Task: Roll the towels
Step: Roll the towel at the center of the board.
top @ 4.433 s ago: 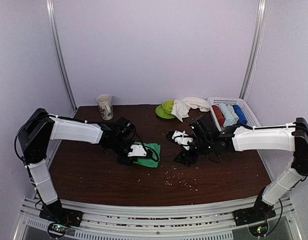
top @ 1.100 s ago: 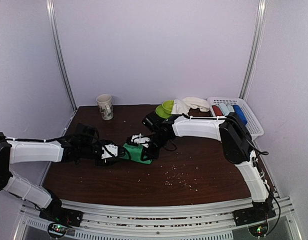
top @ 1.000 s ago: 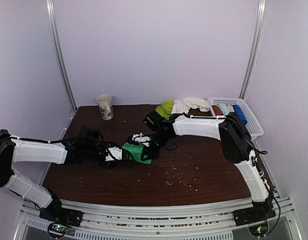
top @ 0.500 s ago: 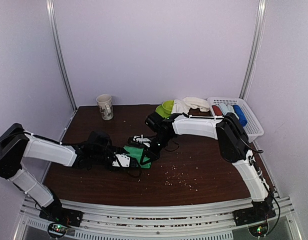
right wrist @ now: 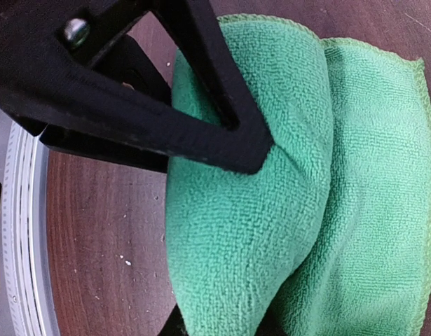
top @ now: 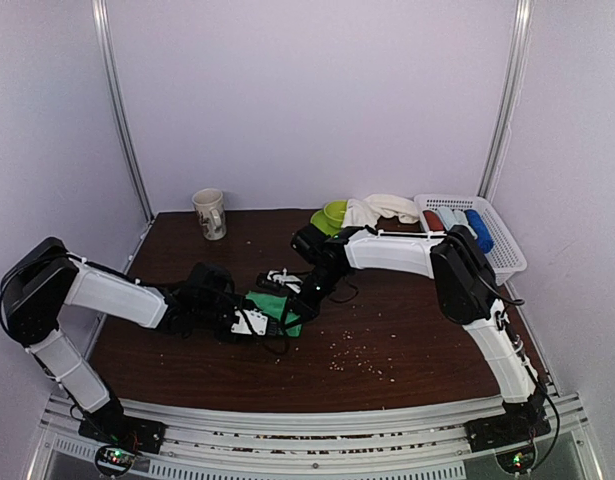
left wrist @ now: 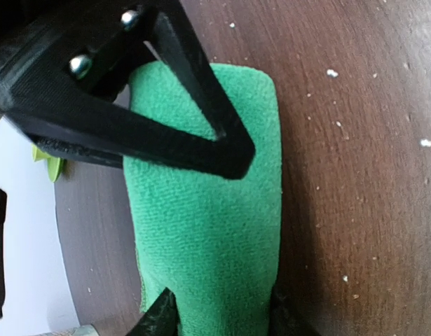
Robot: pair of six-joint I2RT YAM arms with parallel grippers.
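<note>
Two grippers meet at the green towel [top: 280, 306], which lies part-rolled mid-table. The right gripper [top: 287, 293] pinches a fold on its far side. The left gripper [top: 270, 319] straddles the roll, its jaws touching both flanks, though I can't tell if they squeeze. Rolling looks underway; next, wind the loose flap in tight. The cream-white towel [top: 383, 209] waits far right.

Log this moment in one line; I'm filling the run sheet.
step: rolling green towel | left gripper: astride roll end | right gripper: pinching fold | cream towel: unrolled
</note>
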